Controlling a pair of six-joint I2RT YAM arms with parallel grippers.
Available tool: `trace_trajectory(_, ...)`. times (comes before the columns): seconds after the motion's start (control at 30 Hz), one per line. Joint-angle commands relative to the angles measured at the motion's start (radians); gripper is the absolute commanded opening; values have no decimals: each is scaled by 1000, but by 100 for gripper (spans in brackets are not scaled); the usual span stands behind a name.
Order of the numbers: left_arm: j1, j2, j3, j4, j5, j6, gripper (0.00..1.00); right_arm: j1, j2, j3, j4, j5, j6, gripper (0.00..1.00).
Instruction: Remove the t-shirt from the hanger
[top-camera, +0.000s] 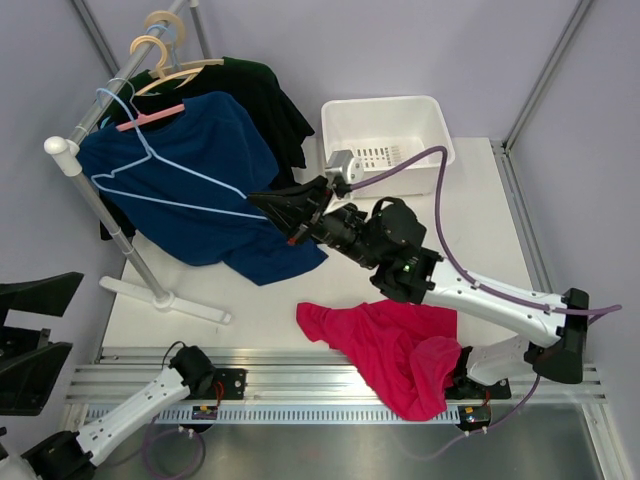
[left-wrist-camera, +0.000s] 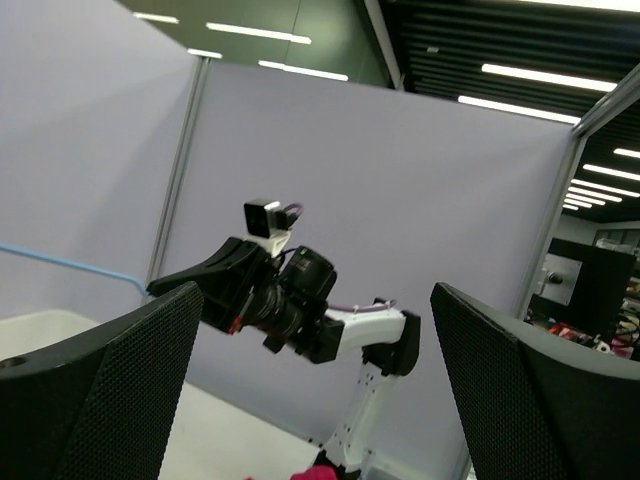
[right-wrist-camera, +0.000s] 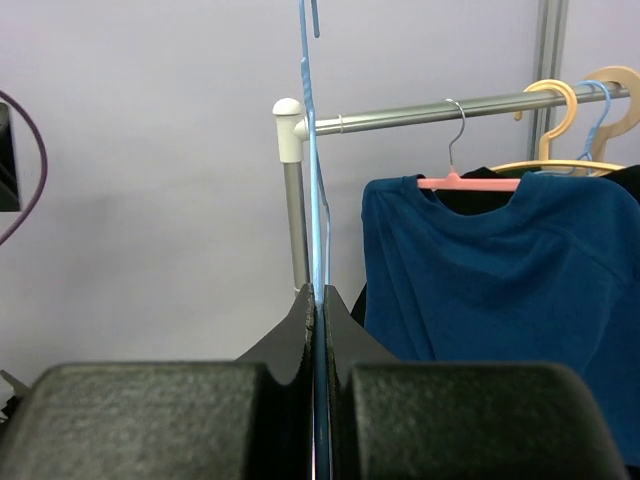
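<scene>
The crimson-pink t-shirt (top-camera: 400, 345) lies crumpled on the table's near edge, off the hanger; a scrap of it shows in the left wrist view (left-wrist-camera: 320, 470). The light-blue wire hanger (top-camera: 200, 177) is bare and held upright beside the navy shirt, its hook toward the rack. My right gripper (top-camera: 262, 200) is shut on its corner; in the right wrist view the wire (right-wrist-camera: 308, 150) runs up from between the closed jaws (right-wrist-camera: 317, 300). My left gripper (top-camera: 25, 330) is open and empty at the far left, away from both; it also shows in its own view (left-wrist-camera: 320, 400).
A clothes rack (top-camera: 100, 210) with a white foot (top-camera: 165, 298) stands at the left. It carries a navy shirt (top-camera: 200, 190) on a pink hanger (top-camera: 150, 117), dark garments (top-camera: 255, 90) and wooden hangers (top-camera: 165, 45). A white bin (top-camera: 385, 140) sits at the back.
</scene>
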Motion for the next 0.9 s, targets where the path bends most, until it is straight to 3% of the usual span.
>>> trace_trajectory(0.0, 3, -22, 18, 70, 16, -18, 99, -19, 52, 106, 31, -10, -24, 0)
trace_trajectory(0.37, 15, -77, 4, 74, 36, -4, 99, -76, 265, 323, -7, -82, -23, 0)
trace_trajectory(0.87, 34, -123, -72, 30, 21, 74, 99, -148, 553, 493, 48, -209, 137, 0)
